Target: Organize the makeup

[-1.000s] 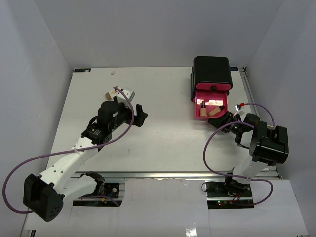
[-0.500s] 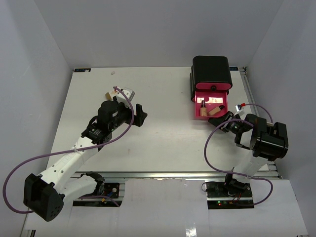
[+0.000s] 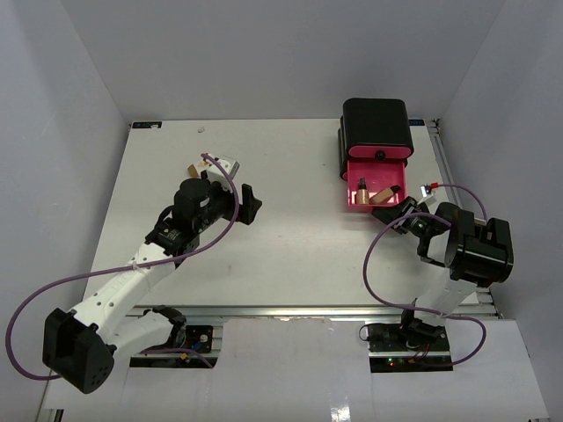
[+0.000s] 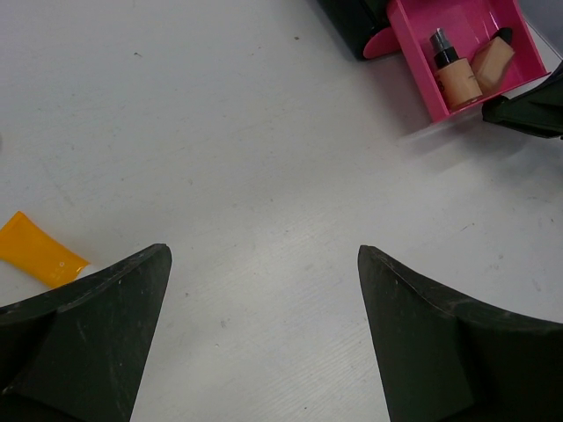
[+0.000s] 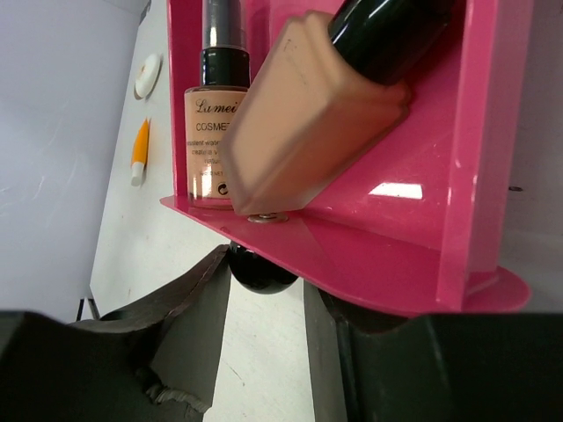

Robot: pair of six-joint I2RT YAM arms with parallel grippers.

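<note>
A labelled bottle [image 5: 211, 132] lies in the open pink drawer [image 5: 387, 255], and a second bottle [image 5: 303, 145], black-capped, is tilted across it with a corner against the front panel. An orange tube [image 4: 40, 251] and a white oval piece [image 5: 148, 75] lie well apart from the drawer, on the far-left part of the worktop [image 3: 290, 237].

The drawer's black knob [image 5: 259, 271] is straddled by the right pincer [image 5: 273, 283]. Its jaws are drawn close, but whether the knob is actually clamped cannot be told. The left pincer [image 4: 264, 255] hangs above bare worktop with its jaws wide apart and nothing between them.

If the drawer is pushed in now, the leaning bottle may catch on the black box [image 3: 378, 127] and jam. The light box may also be shoved backward. A loose hold could slip off the small round knob. The tube and oval piece would be shut out.
</note>
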